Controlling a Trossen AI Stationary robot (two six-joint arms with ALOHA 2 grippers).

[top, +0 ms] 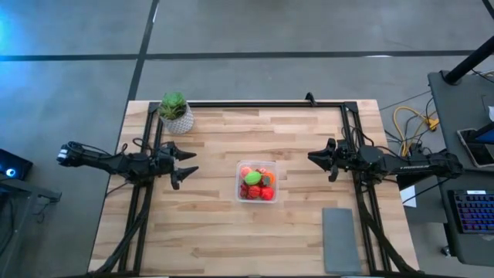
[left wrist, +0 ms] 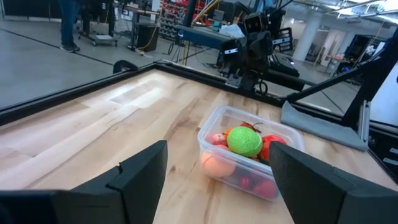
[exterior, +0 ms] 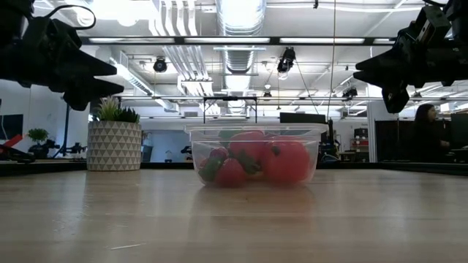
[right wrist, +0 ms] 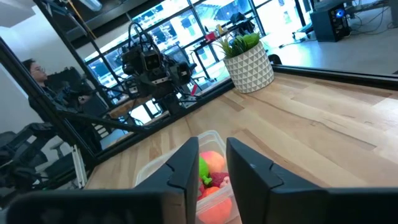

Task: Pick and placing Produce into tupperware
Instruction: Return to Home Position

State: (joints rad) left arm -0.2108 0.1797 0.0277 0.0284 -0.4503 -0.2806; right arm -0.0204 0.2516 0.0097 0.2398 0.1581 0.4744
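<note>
The clear tupperware [top: 240, 167] stands on the wooden table at the centre, between my two arms. It holds the produce: a lime-green ball [left wrist: 244, 140] on top of red and orange fruits [exterior: 285, 162]. My left gripper [top: 191, 162] hovers above the table to the container's left. It is open, points toward the container and has nothing between its fingers. My right gripper [top: 311, 158] hovers to the container's right. It is nearly shut, empty and points toward the table's left. In its wrist view the container [right wrist: 163, 163] shows past the fingers.
A potted green plant [top: 176, 113] in a white patterned pot stands at the far left corner. A flat grey pad [top: 340, 239] lies at the near right. A black frame rail [top: 255, 103] runs along the far edge. A person [exterior: 428, 131] sits beyond the table.
</note>
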